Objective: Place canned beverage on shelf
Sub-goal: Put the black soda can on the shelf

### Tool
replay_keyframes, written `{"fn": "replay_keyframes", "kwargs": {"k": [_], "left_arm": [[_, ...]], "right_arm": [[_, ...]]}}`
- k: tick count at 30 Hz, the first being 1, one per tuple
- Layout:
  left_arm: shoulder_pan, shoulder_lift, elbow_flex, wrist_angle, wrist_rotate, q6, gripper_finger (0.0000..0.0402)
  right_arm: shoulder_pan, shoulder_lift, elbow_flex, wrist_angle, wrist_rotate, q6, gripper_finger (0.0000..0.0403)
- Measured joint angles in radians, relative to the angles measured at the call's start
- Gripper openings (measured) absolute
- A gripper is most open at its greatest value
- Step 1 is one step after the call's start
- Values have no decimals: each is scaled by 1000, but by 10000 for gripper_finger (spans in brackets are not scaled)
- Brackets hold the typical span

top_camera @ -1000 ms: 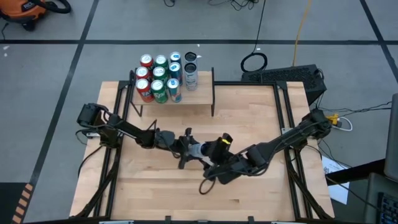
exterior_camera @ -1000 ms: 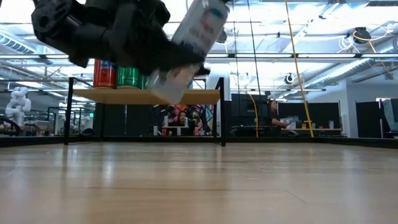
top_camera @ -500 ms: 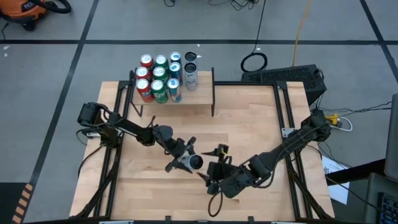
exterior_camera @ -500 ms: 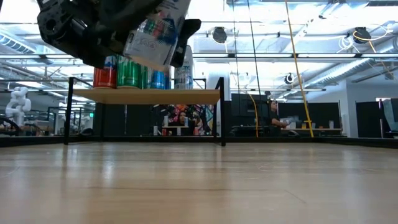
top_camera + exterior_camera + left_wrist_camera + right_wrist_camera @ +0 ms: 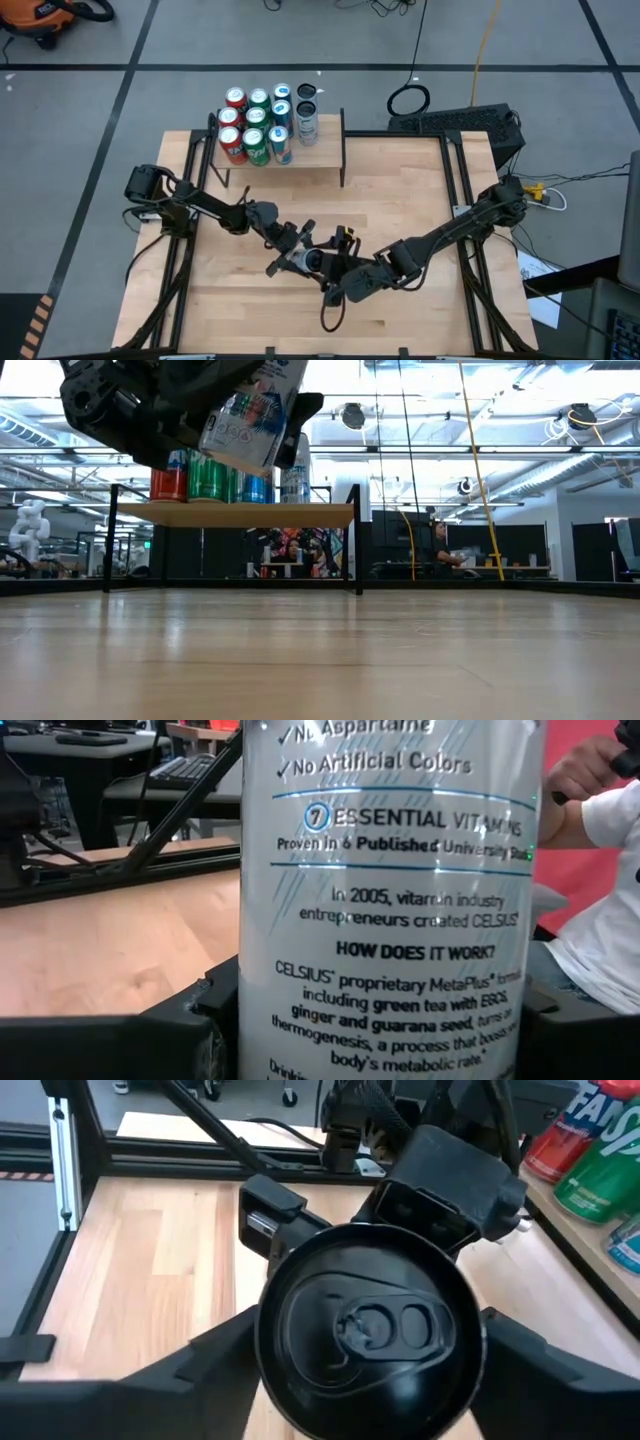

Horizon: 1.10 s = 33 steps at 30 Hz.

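The canned beverage, a tall white can (image 5: 390, 900) with a black top (image 5: 370, 1330), hangs tilted high above the table's middle (image 5: 250, 410). My left gripper (image 5: 297, 255) is shut on it. My right gripper (image 5: 335, 262) faces the can's top end from the table's right, open, one finger on either side of that end; whether they touch it I cannot tell. The shelf (image 5: 325, 160), a small wooden board on black uprights, stands at the table's far left and carries several red, green, blue and white cans (image 5: 258, 125). My left gripper pinches the can's white printed side (image 5: 270, 1010) between its two fingers (image 5: 190, 1020), one on each side of the body. The fingers reach in level from the table's left and lie across the can. The can is lifted clear of the table, tilted.
Bare tabletop (image 5: 400, 200) lies between the arms and the shelf and along the near edge. The shelf's right part (image 5: 330, 140) shows bare board beside the cans. A person's sleeve (image 5: 600, 930) shows beyond the table in the left wrist view.
My left gripper has turned at the wrist and shifted a little, swinging the can's free end toward the table's near edge. My right gripper first drew back from the can toward the near edge, then came in again toward the can's top end.
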Motion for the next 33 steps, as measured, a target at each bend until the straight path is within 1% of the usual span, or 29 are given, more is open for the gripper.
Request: {"fn": "replay_keyframes", "kwargs": {"k": [3, 4, 7, 8, 11, 14, 16, 18, 21, 22, 25, 28, 33], "left_arm": [[-2, -1, 0, -7, -21, 0, 246], [-3, -1, 1, -16, -26, 4, 247], [-8, -2, 1, -29, -40, 15, 253], [-11, -2, 1, -36, -60, 20, 258], [-9, -15, 2, -90, -187, 22, 279], [8, -77, 4, -226, -406, 27, 303], [23, -142, 4, -381, -555, 28, 316], [27, -207, 0, -494, -664, 28, 324], [13, -319, -6, -610, -809, 21, 325], [7, -346, -6, -627, -861, 19, 325], [-14, -420, -9, -744, -1003, -15, 326], [-37, -457, -8, -832, -1067, -43, 326], [-69, -457, -8, -938, -1112, -124, 326]], "right_arm": [[0, 0, 0, -5, 1, 11, 241], [0, 0, 0, -7, 1, 15, 233], [-5, 0, -1, -14, -3, 24, 233], [-9, -1, -1, -14, -2, 33, 233], [-31, -18, 2, -63, -8, 59, 233], [-69, -30, 76, -221, -1, 90, 233], [-105, -36, 148, -344, 6, 109, 233], [-148, -38, 215, -432, -2, 112, 233], [-226, -39, 299, -526, -80, 65, 233], [-256, -39, 327, -539, -117, 46, 233], [-351, -38, 396, -559, -223, -35, 233], [-452, -39, 443, -555, -309, -99, 233], [-614, -39, 455, -548, -464, -157, 234]]}}
